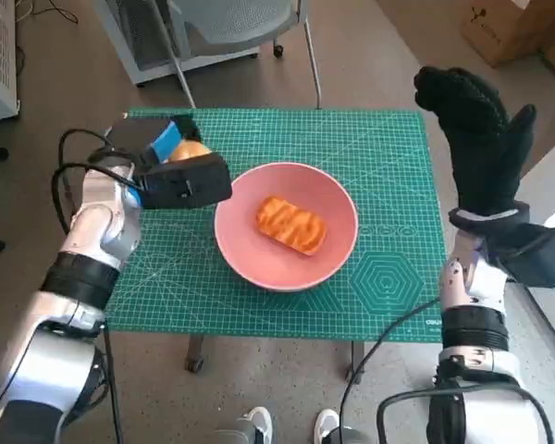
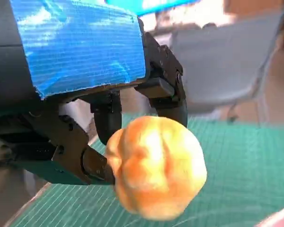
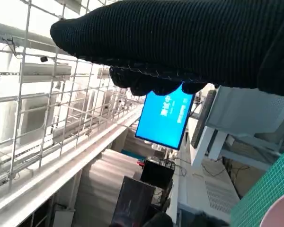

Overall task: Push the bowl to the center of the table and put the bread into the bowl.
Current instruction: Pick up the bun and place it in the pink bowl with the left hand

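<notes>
A pink bowl [image 1: 259, 259] sits near the middle of the green mat [image 1: 388, 176], with a striped orange-brown bread [image 1: 291, 225] lying inside it. My left hand [image 1: 171, 166] hovers over the mat just left of the bowl and holds a round golden bread roll [image 1: 191, 149] [image 2: 156, 168] between its black fingers [image 2: 168, 101]. The roll hangs above the mat, clear of the bowl. My right hand [image 1: 481, 129] in its black glove [image 3: 180, 42] is raised over the mat's right edge, fingers spread and holding nothing.
A grey chair [image 1: 231, 28] stands behind the table's far edge. Cardboard boxes [image 1: 513, 28] lie on the floor at the far right. A person's feet [image 1: 287, 427] show below the table's near edge. A blue screen [image 3: 165, 118] shows in the right wrist view.
</notes>
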### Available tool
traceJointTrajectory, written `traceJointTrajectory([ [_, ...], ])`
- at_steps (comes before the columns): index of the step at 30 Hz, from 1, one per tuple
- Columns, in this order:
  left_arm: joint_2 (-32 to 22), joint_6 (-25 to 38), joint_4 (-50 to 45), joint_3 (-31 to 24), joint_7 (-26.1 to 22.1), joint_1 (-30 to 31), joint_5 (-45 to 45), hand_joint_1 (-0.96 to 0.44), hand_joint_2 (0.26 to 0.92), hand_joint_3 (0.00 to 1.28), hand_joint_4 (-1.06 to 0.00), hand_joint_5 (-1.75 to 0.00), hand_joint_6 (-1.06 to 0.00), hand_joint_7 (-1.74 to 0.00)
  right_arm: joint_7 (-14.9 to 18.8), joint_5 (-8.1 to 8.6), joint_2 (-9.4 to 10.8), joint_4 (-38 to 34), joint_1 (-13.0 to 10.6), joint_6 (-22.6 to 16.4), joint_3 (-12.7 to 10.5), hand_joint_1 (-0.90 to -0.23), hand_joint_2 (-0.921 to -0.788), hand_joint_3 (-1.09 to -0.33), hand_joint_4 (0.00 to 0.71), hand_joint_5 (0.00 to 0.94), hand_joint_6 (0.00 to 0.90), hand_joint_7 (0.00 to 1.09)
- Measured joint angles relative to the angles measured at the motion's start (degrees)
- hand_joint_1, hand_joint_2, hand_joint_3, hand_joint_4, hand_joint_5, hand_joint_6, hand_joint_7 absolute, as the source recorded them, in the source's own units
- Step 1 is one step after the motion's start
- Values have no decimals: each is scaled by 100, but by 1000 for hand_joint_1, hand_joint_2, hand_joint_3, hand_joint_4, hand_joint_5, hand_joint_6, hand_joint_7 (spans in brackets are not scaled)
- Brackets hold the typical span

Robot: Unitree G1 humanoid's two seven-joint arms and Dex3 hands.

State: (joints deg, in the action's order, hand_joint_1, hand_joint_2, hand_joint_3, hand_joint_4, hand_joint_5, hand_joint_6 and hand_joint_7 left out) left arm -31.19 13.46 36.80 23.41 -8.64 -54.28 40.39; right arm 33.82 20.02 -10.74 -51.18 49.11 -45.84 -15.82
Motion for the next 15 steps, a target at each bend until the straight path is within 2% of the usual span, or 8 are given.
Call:
traceJointTrajectory([
  [15, 6, 326, -3216, -397, -299, 1087, 15, 2, 911, 17, -778, -1036, -691, -1129, 1, -1, 0, 28, 0, -3, 6, -619, -921, -591, 309, 1, 406, 1],
])
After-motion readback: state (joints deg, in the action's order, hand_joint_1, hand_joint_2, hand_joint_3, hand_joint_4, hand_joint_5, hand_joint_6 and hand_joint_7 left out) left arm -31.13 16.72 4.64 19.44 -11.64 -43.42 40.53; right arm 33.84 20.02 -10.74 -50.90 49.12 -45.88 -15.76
